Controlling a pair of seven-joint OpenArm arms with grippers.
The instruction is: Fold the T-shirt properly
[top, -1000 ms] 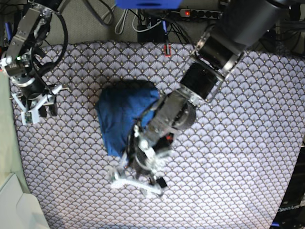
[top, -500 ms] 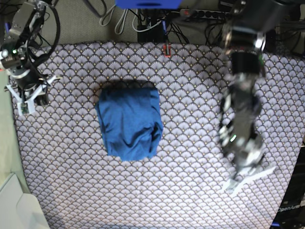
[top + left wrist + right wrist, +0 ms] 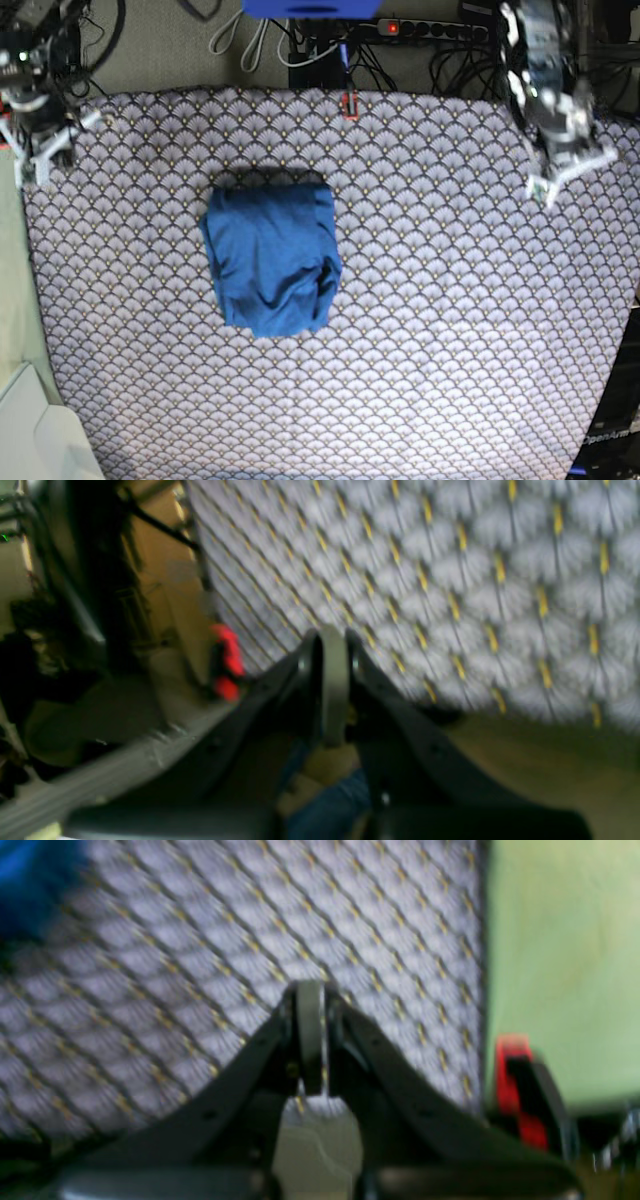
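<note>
The T-shirt [image 3: 270, 260] lies as a compact blue folded bundle at the middle of the scallop-patterned table cloth [image 3: 440, 330], with no gripper touching it. My left gripper [image 3: 545, 183] is at the cloth's far right corner, well away from the shirt. In the left wrist view the left gripper [image 3: 334, 637] has its fingers pressed together with nothing between them. My right gripper [image 3: 30, 168] is at the far left corner. The right wrist view shows the right gripper [image 3: 310, 990] shut and empty, with a blurred piece of the T-shirt [image 3: 25, 880] at the top left.
A small red clip [image 3: 348, 104] sits on the cloth's far edge. A power strip [image 3: 420, 28] and cables lie behind the table. A pale green surface [image 3: 565, 965] borders the cloth on the right arm's side. A white box [image 3: 35, 435] stands at the near left corner.
The left arm swung from the shirt's near side out to the far right corner. The right arm drew back to the far left corner. Both grippers closed. The shirt stayed put.
</note>
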